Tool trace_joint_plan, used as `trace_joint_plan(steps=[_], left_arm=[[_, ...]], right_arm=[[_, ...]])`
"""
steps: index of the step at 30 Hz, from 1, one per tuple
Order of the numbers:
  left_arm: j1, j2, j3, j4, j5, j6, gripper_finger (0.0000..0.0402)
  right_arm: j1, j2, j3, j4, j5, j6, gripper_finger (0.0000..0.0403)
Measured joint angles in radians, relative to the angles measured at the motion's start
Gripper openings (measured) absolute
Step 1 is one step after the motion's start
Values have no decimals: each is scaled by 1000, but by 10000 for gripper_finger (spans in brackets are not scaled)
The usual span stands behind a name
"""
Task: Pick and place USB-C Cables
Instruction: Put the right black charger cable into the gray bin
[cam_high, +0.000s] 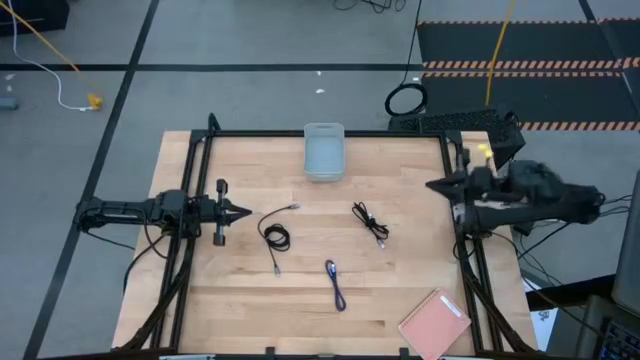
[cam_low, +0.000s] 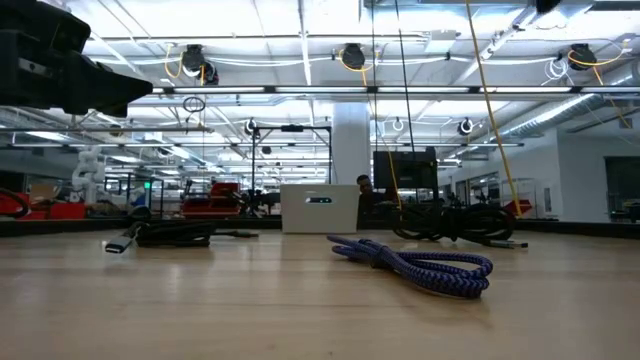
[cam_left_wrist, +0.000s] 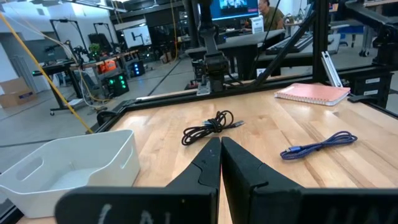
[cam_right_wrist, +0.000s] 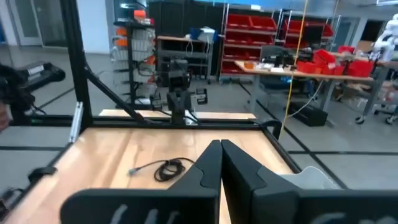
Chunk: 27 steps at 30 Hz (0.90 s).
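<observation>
Taking the pale bin at the table's far edge as landmark: the blue-purple cable lies well toward the near edge from it, its long axis running near-to-far. One black cable sits coiled nearer and left of the bin, another nearer and right, lying diagonally. No writing is legible. The left gripper and right gripper hover at the table's sides, fingers pressed together, holding nothing

Surface: light wooden table, dark frame along its edges.
Far centre: pale bin.
Left of centre: black coiled cable.
Right of centre: second black cable, apart from the first.
Near centre: blue-purple cable.
Near right corner: pink notebook, lying flat.
</observation>
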Motion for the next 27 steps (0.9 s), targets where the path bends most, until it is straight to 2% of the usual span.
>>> trace_joint_plan(steps=[7, 13, 22, 27], left_arm=[[0, 0, 0, 0, 0, 0, 17], [0, 0, 0, 0, 0, 0, 17], [0, 0, 0, 0, 0, 0, 17], [0, 0, 0, 0, 0, 0, 17]], right_arm=[[0, 230, 391, -256, -1, 59, 0], [0, 403, 678, -388, -6, 66, 0], [0, 604, 1009, -587, -8, 81, 0], [0, 649, 1068, -616, -8, 116, 0]])
